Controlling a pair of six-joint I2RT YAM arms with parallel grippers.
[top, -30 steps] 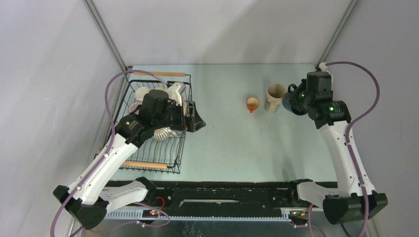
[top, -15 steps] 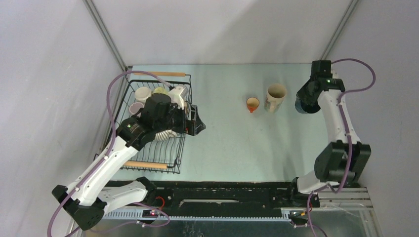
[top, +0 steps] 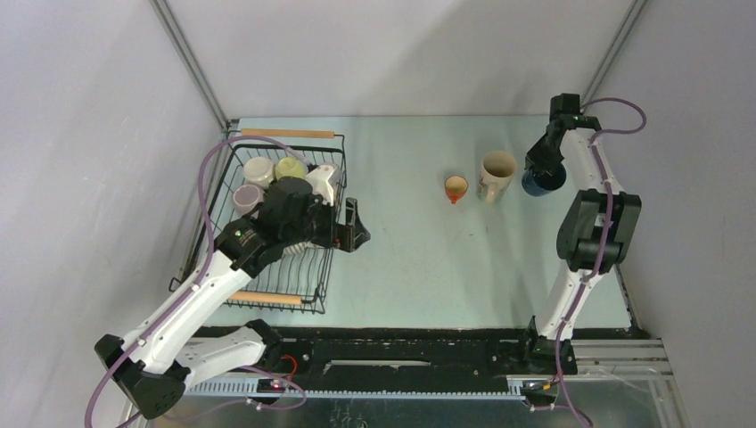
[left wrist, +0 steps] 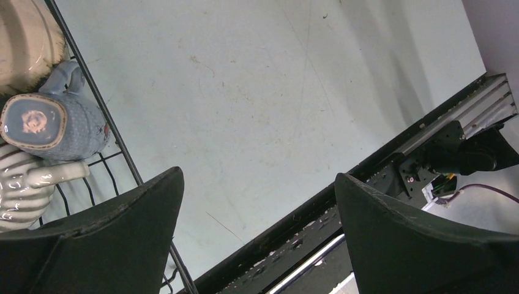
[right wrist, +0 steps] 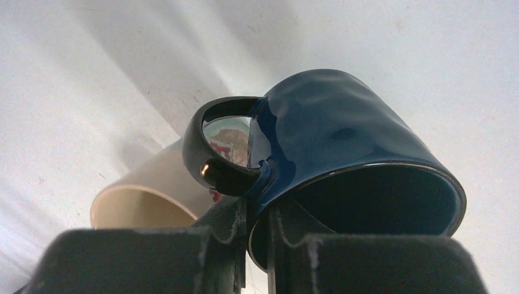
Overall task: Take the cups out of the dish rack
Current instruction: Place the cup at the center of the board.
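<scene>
Right gripper [right wrist: 256,233]: clamped on dark blue mug [right wrist: 343,135], moved down nearer the tabletop since a second ago. Left gripper [left wrist: 258,177]: spread wide, at dish rack's [top: 294,281] right side.

black wire dish rack [top: 230,178] at the table's [top: 410,259] left, a wooden rod at each short end. inside, at the far end: cream cup [top: 258,169], yellow-green cup [top: 291,167], white cup [top: 323,181], pale cup [top: 247,196]. by the right wall: grey-blue cup [left wrist: 55,125] and ribbed cream cup [left wrist: 18,190]. farther right stand a small orange cup [top: 456,188] and a tall cream cup [top: 496,174]. just beside that, the dark blue cup [top: 542,181] has its rim clamped in the right gripper [right wrist: 257,229].
</scene>
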